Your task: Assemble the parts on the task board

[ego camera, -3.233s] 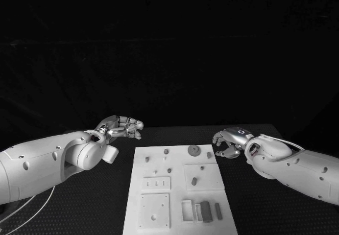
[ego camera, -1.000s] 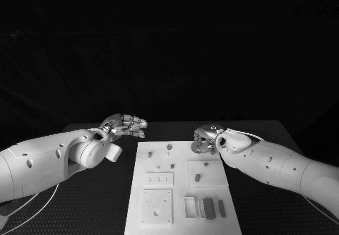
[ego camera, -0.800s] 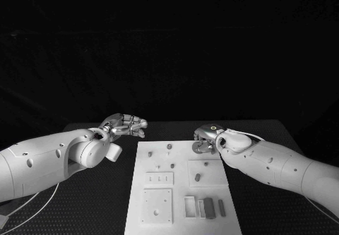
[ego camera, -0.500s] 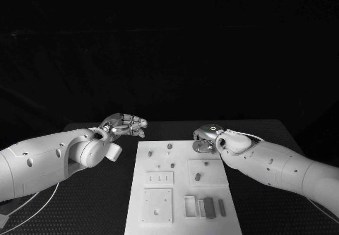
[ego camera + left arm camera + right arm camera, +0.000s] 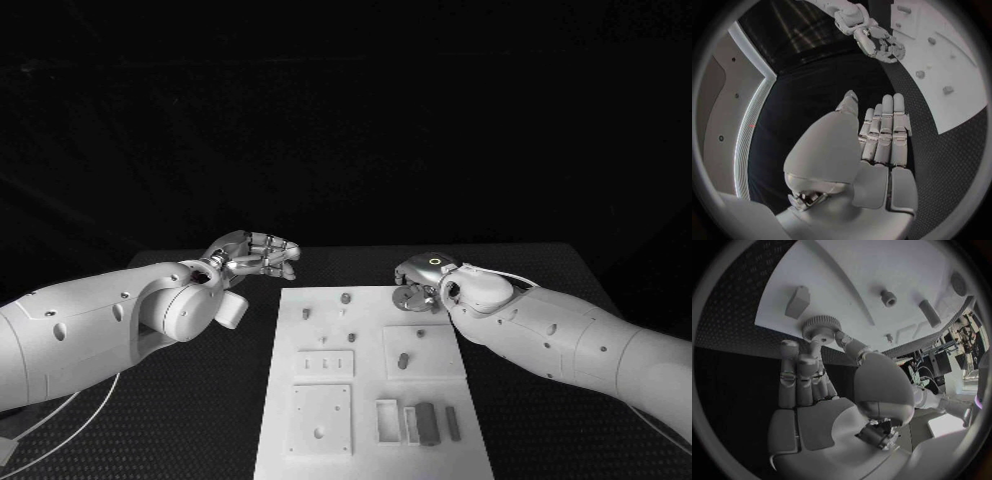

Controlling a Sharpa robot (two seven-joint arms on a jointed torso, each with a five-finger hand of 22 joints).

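Note:
The white task board (image 5: 368, 340) lies in the middle of the black table. My right hand (image 5: 420, 289) is at its far right corner. There the thumb and fingertips reach around a round toothed gear (image 5: 821, 327), which also peeks out under the hand (image 5: 407, 297). Small grey pegs (image 5: 346, 298) stand on the far part of the board, and another (image 5: 404, 360) sits on a raised square. My left hand (image 5: 257, 254) hovers off the board's far left corner, fingers bent and side by side (image 5: 882, 135), holding nothing.
Near the board's front edge lie two grey bars (image 5: 423, 424) beside a white frame (image 5: 385, 421). Two white plates (image 5: 325, 364) (image 5: 320, 421) sit on its left half. Black table (image 5: 188, 420) flanks the board on both sides.
My right hand has moved from beside the board's right edge in over the far right corner and come down to the gear. In the last second it barely moves. The left hand stays put.

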